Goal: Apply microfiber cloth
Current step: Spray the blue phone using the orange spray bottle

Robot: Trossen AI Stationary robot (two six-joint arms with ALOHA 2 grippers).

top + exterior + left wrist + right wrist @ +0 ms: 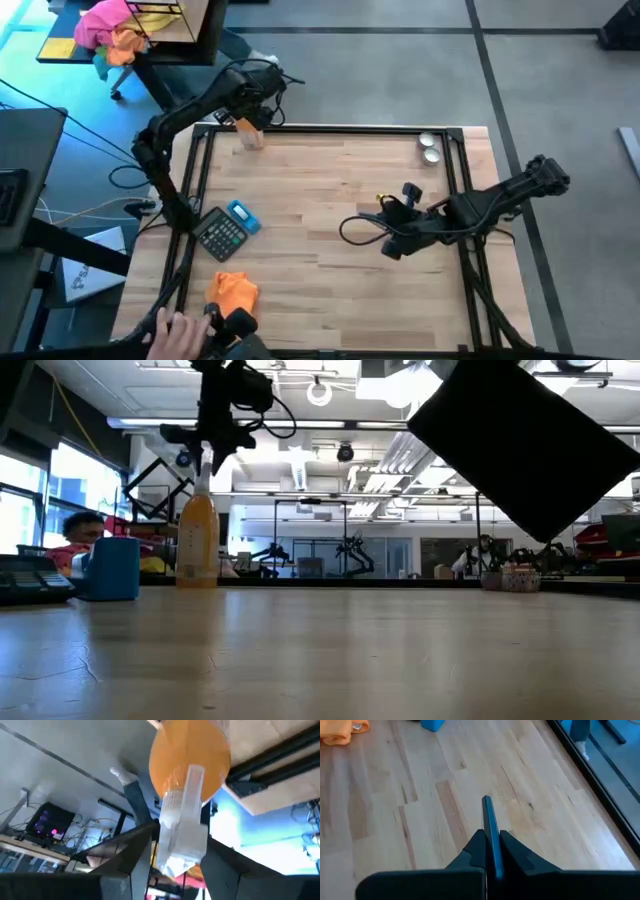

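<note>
The orange microfiber cloth (232, 291) lies crumpled on the table near its front left edge; it shows in the right wrist view too (340, 732). No gripper is at it. My left gripper (243, 118) is at the far left over a clear spray bottle of orange liquid (198, 540), which stands upright on its base, and is shut on it. My right gripper (400, 207) hovers right of the table's middle, shut on a thin dark flat slab (520, 445). My left gripper has the bottle's clear spray head (182, 837) pinched between its two fingers (131, 862), coming from above and pointing down. The bottle stands upright on the table. My right gripper pinches the dark slab between its two fingers; its thin edge (489, 827) sticks out past the fingertips. The slab is lifted clear of the table and tilted.
A calculator (221, 236) and a small blue box (245, 215) lie at the left, behind the cloth. A person's hand (172, 328) rests at the front left edge beside the cloth. Two small round tins (430, 148) stand far right. Bare wood lies mid-table.
</note>
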